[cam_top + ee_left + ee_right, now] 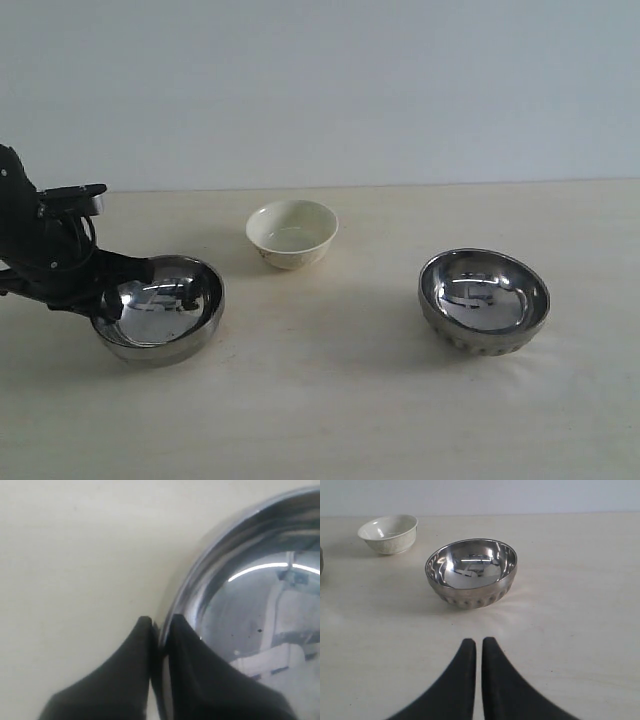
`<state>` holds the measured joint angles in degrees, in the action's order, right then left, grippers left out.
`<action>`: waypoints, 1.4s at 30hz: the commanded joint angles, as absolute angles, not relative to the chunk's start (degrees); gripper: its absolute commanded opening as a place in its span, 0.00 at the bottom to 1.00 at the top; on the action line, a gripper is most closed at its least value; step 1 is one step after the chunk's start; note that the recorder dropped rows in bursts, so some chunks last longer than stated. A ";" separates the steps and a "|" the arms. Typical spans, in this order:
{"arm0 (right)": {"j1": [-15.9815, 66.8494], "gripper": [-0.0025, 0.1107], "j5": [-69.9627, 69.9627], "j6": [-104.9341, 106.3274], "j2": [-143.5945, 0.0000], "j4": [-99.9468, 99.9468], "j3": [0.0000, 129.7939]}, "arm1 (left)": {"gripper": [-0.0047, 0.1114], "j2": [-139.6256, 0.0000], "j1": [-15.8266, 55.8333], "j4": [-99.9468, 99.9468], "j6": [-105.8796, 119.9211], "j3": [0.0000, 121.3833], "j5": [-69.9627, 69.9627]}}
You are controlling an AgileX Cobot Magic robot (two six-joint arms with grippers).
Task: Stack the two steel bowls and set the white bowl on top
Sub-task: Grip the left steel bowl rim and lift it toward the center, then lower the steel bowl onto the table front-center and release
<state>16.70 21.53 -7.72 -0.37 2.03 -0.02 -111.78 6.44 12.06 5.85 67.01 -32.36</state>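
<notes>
left gripper [159, 622] pinched on the left rim of the smooth steel bowl [160, 308], one finger inside, one outside. right gripper [478, 642] pressed together on nothing, hanging over the bench [330, 420] short of the ribbed steel bowl [484, 300]. bench is pale cream with a plain light wall [350, 80] behind; white bowl [292, 232] sits upright further back between the two steel bowls, all three well apart.
</notes>
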 commanded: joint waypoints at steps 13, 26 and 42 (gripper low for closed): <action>16.51 0.02 21.10 -7.62 0.00 2.11 0.00 | 0.07 -101.23 6.71 18.11 11.63 66.71 -46.46; 16.51 0.02 21.10 -7.62 0.00 2.11 0.00 | 0.07 -100.46 18.54 22.10 9.48 69.74 -41.84; 16.51 0.02 21.01 -7.62 0.00 2.11 0.00 | 0.07 -107.49 23.04 23.83 5.36 72.24 -41.00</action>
<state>16.70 21.53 -7.72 -0.37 2.03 -0.02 -105.95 22.53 23.07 6.07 71.20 -42.19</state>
